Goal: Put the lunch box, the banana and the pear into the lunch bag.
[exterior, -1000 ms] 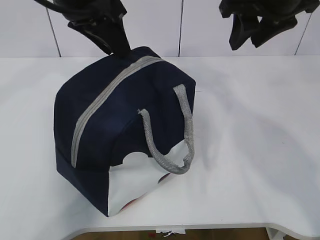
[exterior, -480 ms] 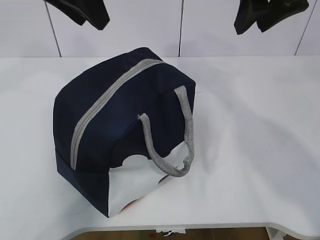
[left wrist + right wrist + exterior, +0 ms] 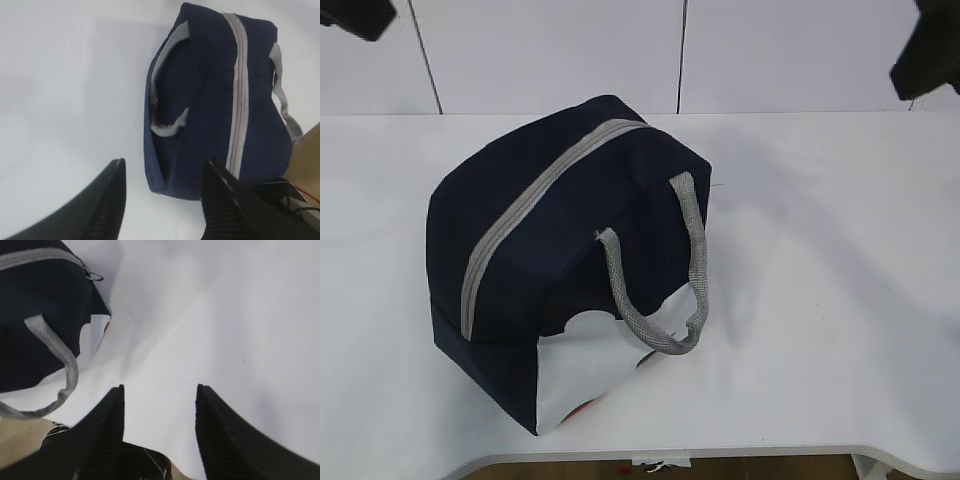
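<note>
One white surface (image 3: 840, 300). One lunch bag (image 3: 560, 240) upright on it, grey zipper (image 3: 535, 200) shut along top, two grey handles, one white side panel. Two grippers, both raised, either side of bag, empty: left gripper (image 3: 162, 192) jaws apart; right gripper (image 3: 160, 420) jaws apart.

the lunch bag (image 3: 570, 190) is matt navy cloth with a coarse woven grey handle (image 3: 665, 270). the bench (image 3: 840, 300) looks smooth, faintly glossy white.

The lunch bag (image 3: 560, 230) is showing navy fabric, a grey zipper (image 3: 535, 205), grey woven handles (image 3: 665, 270) and a white side panel (image 3: 595, 375) carrying what may be a red print; the surface (image 3: 840, 270) is looking white.
</note>
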